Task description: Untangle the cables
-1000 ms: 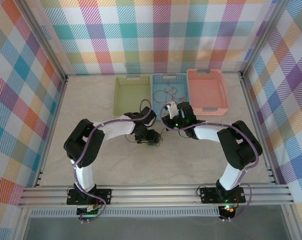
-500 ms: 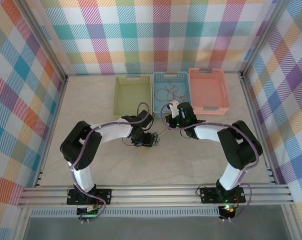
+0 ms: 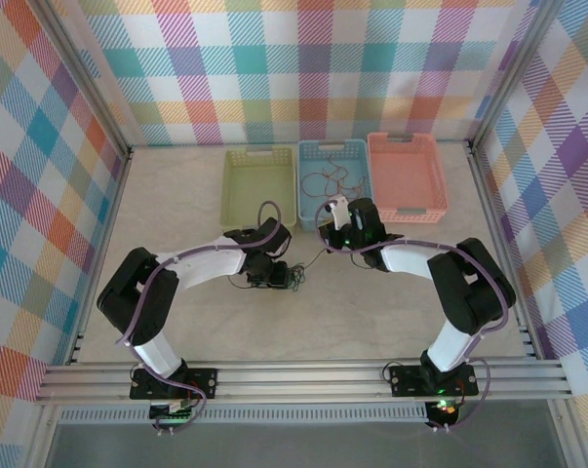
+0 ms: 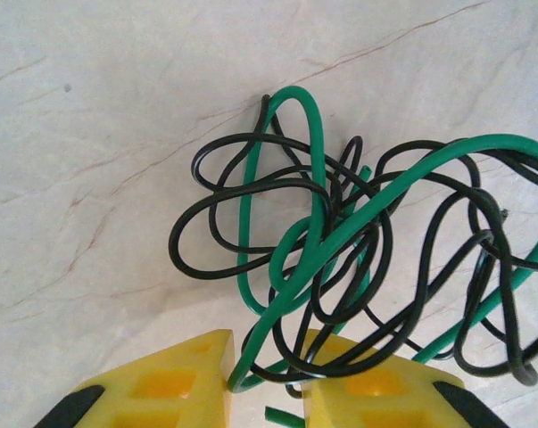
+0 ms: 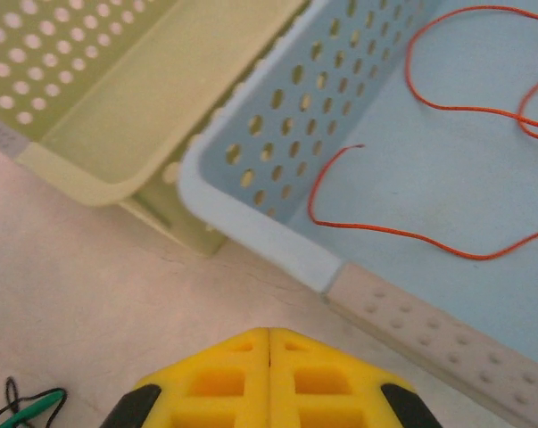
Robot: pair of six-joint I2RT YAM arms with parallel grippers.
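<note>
Showing tangled cables (image 4: 340, 245), orange cable (image 5: 384, 234) in basket (image 5: 251, 223)

we see two bunches
green-black tangle (image 4: 349, 259) threads between left fingers (image 4: 179, 383); loose orange strand (image 5: 384, 234) curls beyond right fingers (image 5: 224, 374).

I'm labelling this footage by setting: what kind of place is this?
Probably a robot lab test cell: a left arm and right arm bolted to an aluminium rail, plaid walls boxing in the table, and a green basket, blue basket and pink basket lined up at the back.
</note>
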